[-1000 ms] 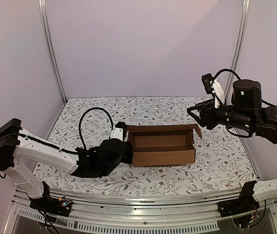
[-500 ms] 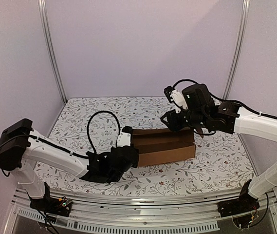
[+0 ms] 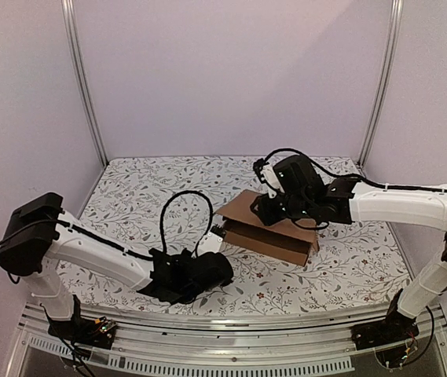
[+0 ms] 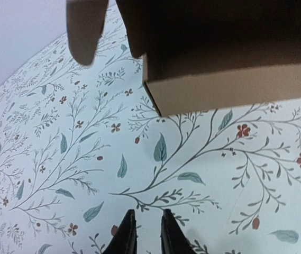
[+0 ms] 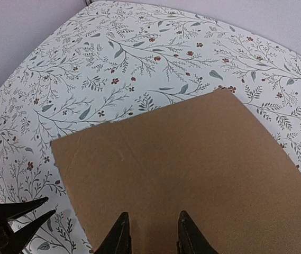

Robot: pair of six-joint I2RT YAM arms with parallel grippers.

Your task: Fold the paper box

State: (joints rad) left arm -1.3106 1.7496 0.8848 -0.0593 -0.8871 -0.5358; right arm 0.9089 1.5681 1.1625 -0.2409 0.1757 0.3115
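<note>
The paper box point(image 3: 282, 242) is a shallow brown cardboard mailer lying at an angle in the middle of the table. Its lid point(image 3: 243, 206) is folded forward over the tray and slopes up to the left. My right gripper point(image 3: 264, 212) is on top of the lid, open, with both fingertips over bare cardboard point(image 5: 182, 159) and nothing between them. My left gripper point(image 3: 223, 263) is low over the tablecloth just short of the box's near left corner point(image 4: 161, 100). Its fingers point(image 4: 126, 235) are a narrow gap apart and empty. It also appears in the right wrist view, left gripper point(image 5: 44, 207).
The flowered tablecloth point(image 3: 144, 196) covers the whole table. A loose rounded tab point(image 4: 84, 32) of the box hangs at the top left of the left wrist view. Metal frame posts point(image 3: 82, 78) and pale walls enclose the table on three sides.
My right arm swung in from the right and brought the lid down over the box. The box turned. My left gripper drew back toward the near edge.
</note>
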